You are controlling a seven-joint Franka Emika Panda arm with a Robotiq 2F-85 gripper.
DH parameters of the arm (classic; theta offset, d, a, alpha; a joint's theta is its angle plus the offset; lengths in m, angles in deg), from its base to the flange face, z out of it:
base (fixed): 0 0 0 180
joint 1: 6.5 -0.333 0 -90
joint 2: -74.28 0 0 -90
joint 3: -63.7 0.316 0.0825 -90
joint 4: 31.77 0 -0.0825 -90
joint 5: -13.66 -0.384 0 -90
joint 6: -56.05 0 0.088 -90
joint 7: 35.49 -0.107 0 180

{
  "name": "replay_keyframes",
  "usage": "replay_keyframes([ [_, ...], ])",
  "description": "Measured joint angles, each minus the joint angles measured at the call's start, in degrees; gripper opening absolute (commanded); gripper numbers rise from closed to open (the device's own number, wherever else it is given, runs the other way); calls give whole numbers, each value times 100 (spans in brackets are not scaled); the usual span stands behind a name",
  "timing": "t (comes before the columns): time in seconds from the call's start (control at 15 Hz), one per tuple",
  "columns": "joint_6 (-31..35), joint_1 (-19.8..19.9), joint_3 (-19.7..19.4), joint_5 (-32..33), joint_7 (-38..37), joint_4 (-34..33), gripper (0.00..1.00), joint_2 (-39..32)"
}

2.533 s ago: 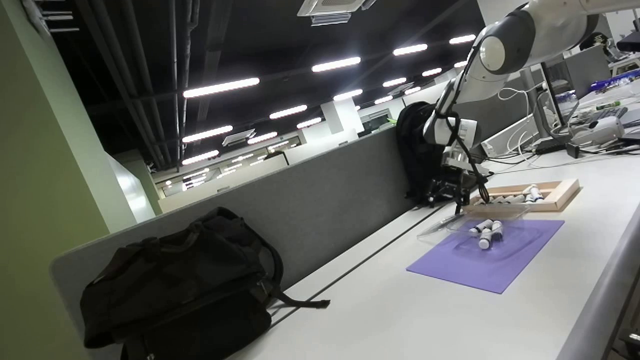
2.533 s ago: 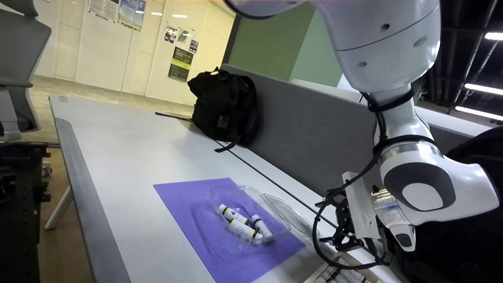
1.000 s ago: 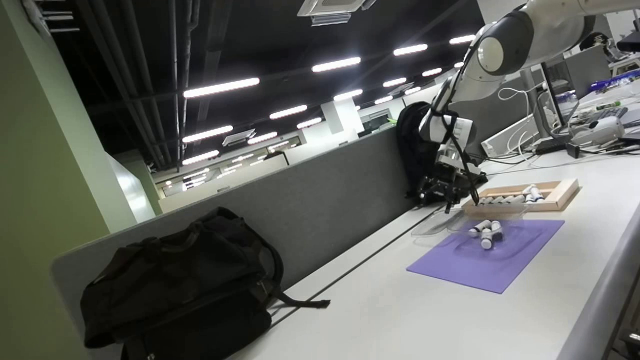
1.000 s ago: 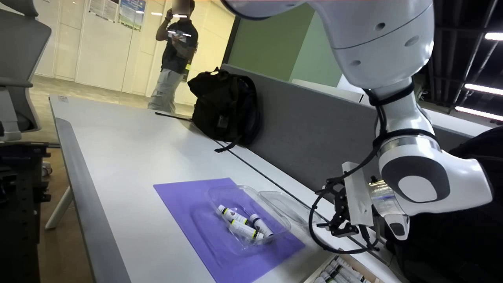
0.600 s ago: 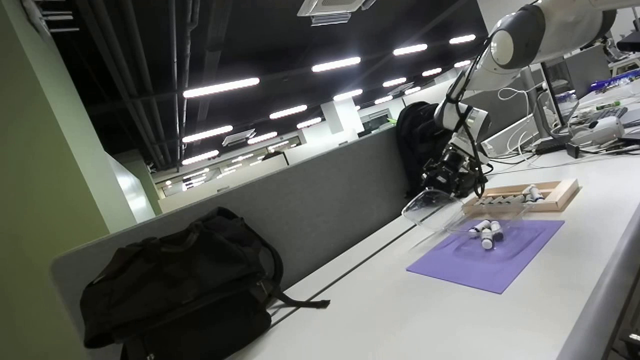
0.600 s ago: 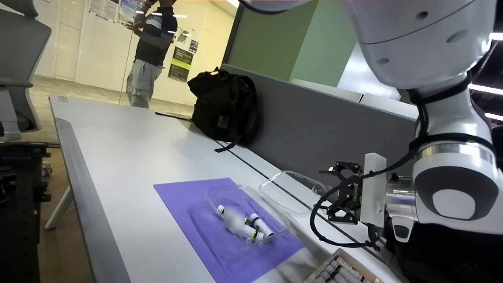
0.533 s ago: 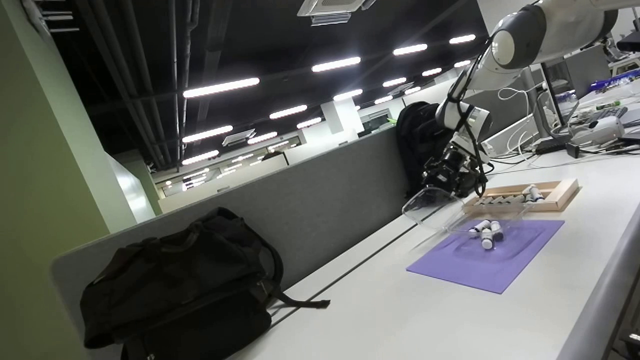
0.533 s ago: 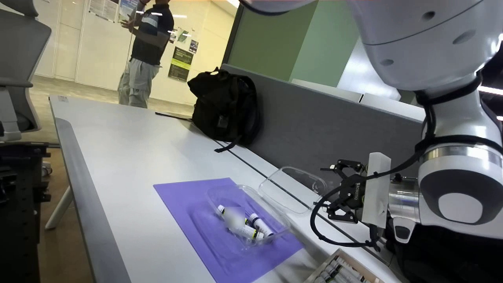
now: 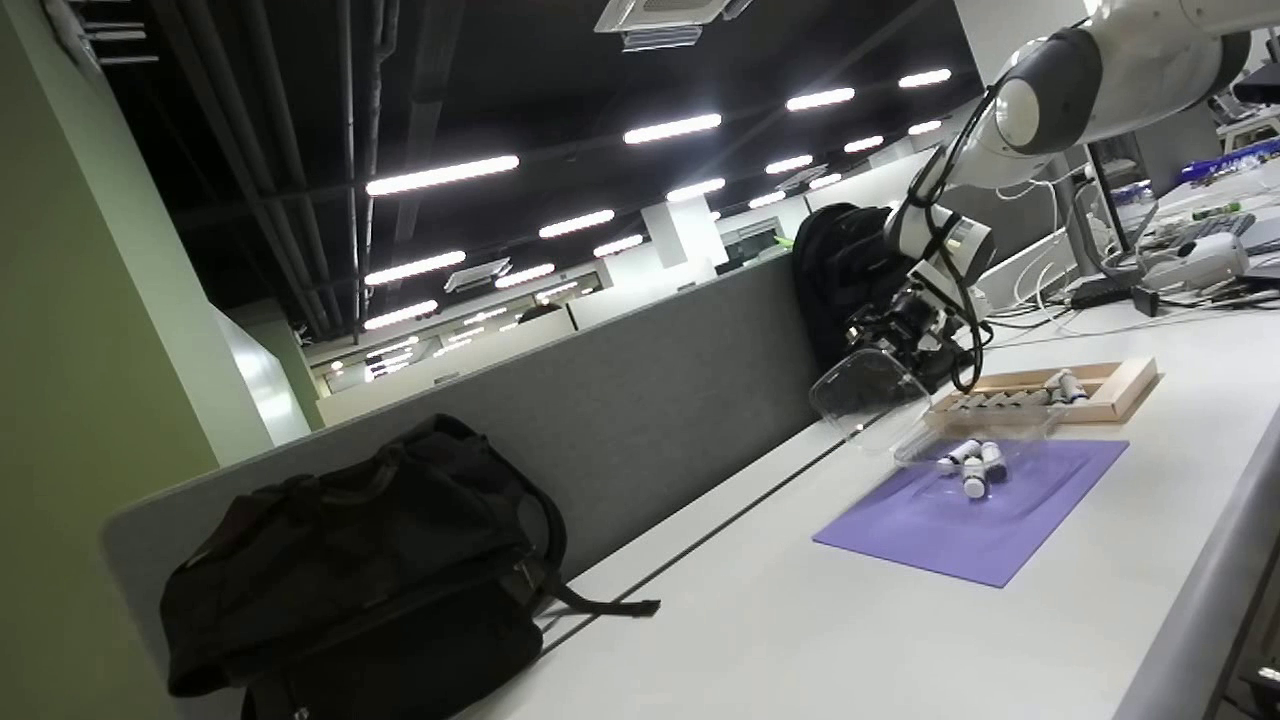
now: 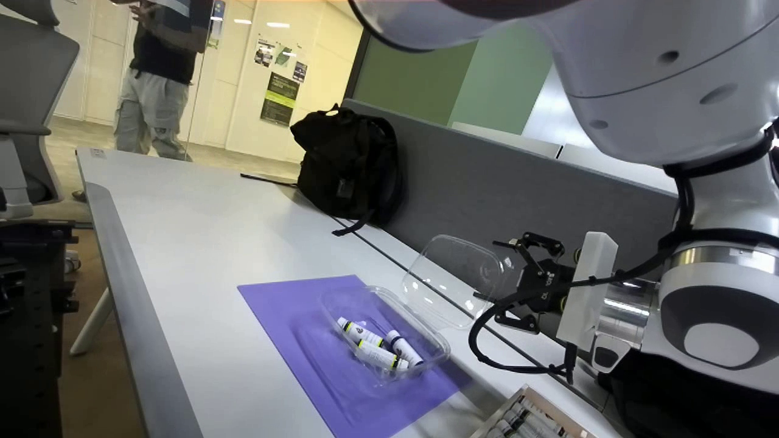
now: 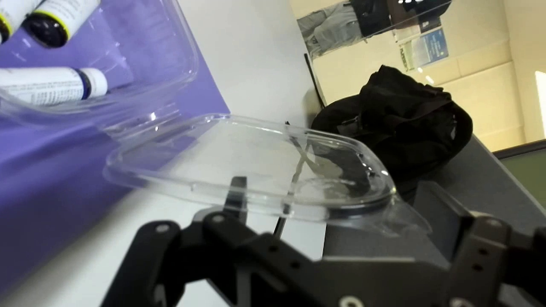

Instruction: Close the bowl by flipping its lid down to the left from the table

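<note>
Nearest in the wrist view was the gripper (image 11: 330, 185), its fingers (image 11: 441, 217) spread well apart and pinching nothing. Next out was the lid (image 11: 256, 162), clear, tilted up off the table (image 10: 201, 243) in both exterior views, its near edge crossing the gap ahead of the fingers. Contact could not be settled through the plastic; judged propped by a finger, since it would hardly keep that tilt alone. A clear tab (image 11: 403, 216) stuck out at one corner.

Handling, judged: very light, thin, slick, springy. Expected it to flex before swinging; a hard pinch might crease or crack it. Best hold: no grip, only a push from beneath at mid free edge, tab as fallback for a pinch. Off-centre load would likely twist it.

Beyond lay the hinge (image 11: 143, 123), seemingly the same plastic; likely to bend easily and spring back, so the lid would need pressing down afterwards. Farther on, the bowl (image 11: 185, 47) stood on the mat (image 10: 286, 304), uncovered, three tubes (image 10: 378, 354) inside. Also judged light, the tubes its main ballast; dragging the lid instead of turning it over could slide or tip it. Past these, the table ran back to a black bag (image 11: 392, 115).
</note>
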Motion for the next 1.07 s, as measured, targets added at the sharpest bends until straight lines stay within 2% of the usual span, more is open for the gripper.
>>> replay_keyframes([
  [0.33, -660, -17, 0, -91, -402, -192, 100, -163],
  [0.67, -1046, -71, -14, -71, -814, -257, 100, -210],
  [1.07, -1300, -341, -232, 583, -1139, -209, 100, -228],
])
